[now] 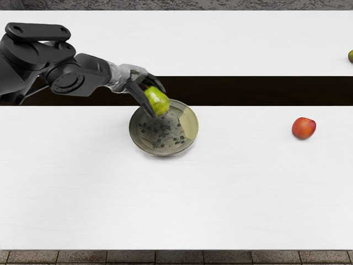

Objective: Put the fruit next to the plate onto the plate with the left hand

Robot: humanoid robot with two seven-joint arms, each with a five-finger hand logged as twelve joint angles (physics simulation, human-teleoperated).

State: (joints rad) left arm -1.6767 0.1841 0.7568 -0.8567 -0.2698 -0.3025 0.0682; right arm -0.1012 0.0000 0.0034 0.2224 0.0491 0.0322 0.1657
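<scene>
Fingers: the dark fingers (144, 99) are curled round a yellow-green fruit, one running down its left side and others hooking over its top, so they are pinching it between them.

Hand: the left hand (139, 84) sits at the plate's upper-left edge, its pale wrist section leading back into the arm.

Fruit held: the green fruit (157, 101) is pear-like, yellow-green with a darker patch, and stands roughly upright in the grip. From where I stand it overlaps the plate's upper-left rim. I cannot tell whether it touches the plate or hangs just above it.

Plate: the plate (190, 124) is round, olive-brown with a paler rim and dark speckles across its middle. It lies flat on the counter, close to the counter's far edge.

Arm: the left arm (66, 74) is black and bulky, coming in from the left edge and reaching rightwards across the dark gap to the plate.

Counter: the counter (165, 204) is white and wide, and carries the plate.

Red fruit: a red fruit (303, 127) with an orange blush rests on the same counter, well apart from the plate to its right.

Gap: a dark gap (248, 91) separates this counter from the one behind.

Far counter: a far counter (220, 44), also white, runs behind the gap, with a small fruit (351, 56) cut off by the right edge.

Floor: the brown tiled floor (165, 257) shows along the bottom.
</scene>
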